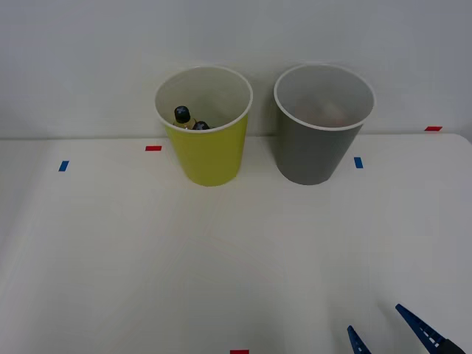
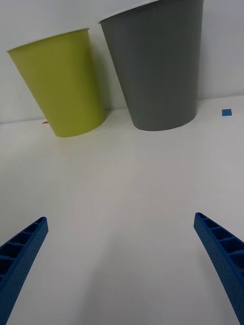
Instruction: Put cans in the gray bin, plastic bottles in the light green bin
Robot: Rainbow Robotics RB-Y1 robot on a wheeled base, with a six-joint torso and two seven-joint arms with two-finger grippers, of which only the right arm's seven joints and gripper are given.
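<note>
Your right gripper [image 1: 391, 328] hangs released at the near right, fingers spread wide, grasping nothing. Both bins stand far ahead of it: the light green bin [image 1: 205, 125] on the left, the gray bin [image 1: 321, 125] on the right, close together but apart. You can count two plastic bottles [image 1: 189, 119] inside the green one. They sit on a white table [image 1: 221, 258] with small red and blue tape marks [image 1: 153, 148], against a pale wall [image 1: 74, 59].

A plain white table [image 1: 221, 251] carries 2 round tapered bins at 12 o'clock: a yellow-green bin [image 1: 209, 151] and, just beside it toward 1 o'clock, a dark gray bin [image 1: 313, 151]. Small red and blue tape marks [image 1: 153, 148] lie flat on the surface around them.
</note>
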